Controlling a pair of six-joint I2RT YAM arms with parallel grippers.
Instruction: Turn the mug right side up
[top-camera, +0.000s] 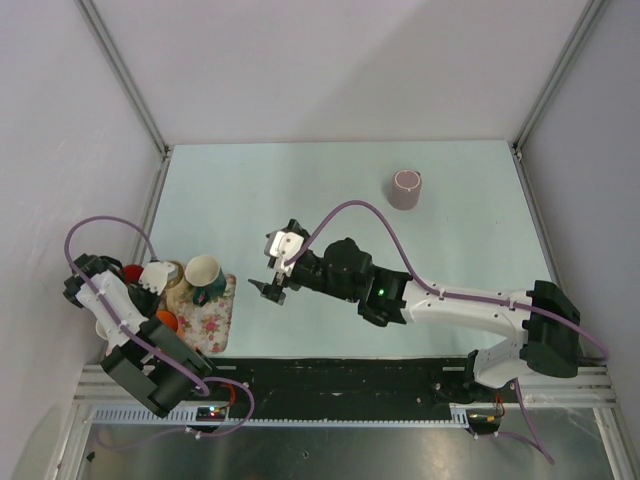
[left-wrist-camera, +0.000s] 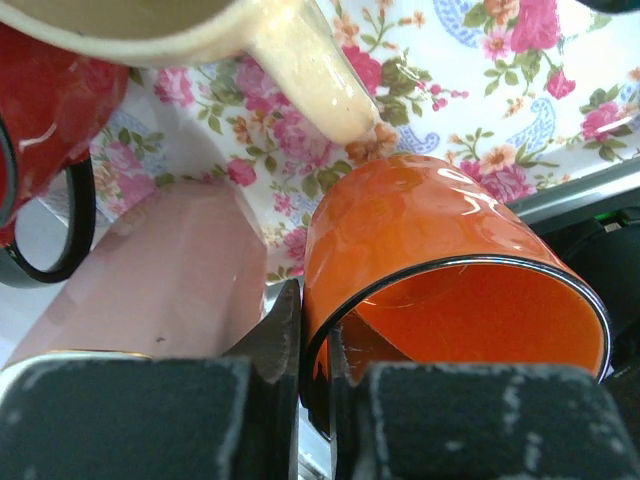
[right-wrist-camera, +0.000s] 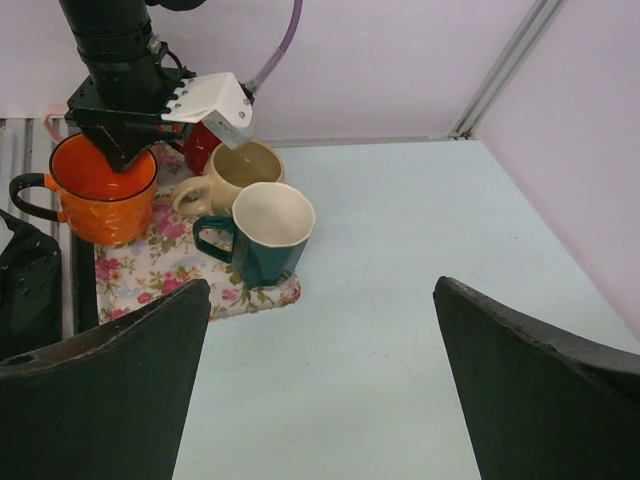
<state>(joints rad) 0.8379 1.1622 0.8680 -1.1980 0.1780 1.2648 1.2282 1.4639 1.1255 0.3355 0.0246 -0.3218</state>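
Observation:
A mauve mug (top-camera: 406, 190) stands alone at the back right of the table, base up; it shows in no wrist view. My right gripper (top-camera: 268, 290) is open and empty over the table's middle, far from that mug, facing left; its jaws (right-wrist-camera: 320, 380) stand wide apart above bare table. My left gripper (left-wrist-camera: 313, 340) is shut on the rim of an orange mug (left-wrist-camera: 430, 240), one finger inside and one outside. That orange mug (right-wrist-camera: 100, 195) sits upright at the near left corner of the floral mat (right-wrist-camera: 160, 265).
On the floral mat (top-camera: 215, 315) stand a dark green mug (right-wrist-camera: 265, 235), a cream mug (right-wrist-camera: 235, 170) and a red mug (right-wrist-camera: 200, 145), all mouth up. A pale pink object (left-wrist-camera: 170, 270) lies beside the left finger. Walls and metal rails bound the table.

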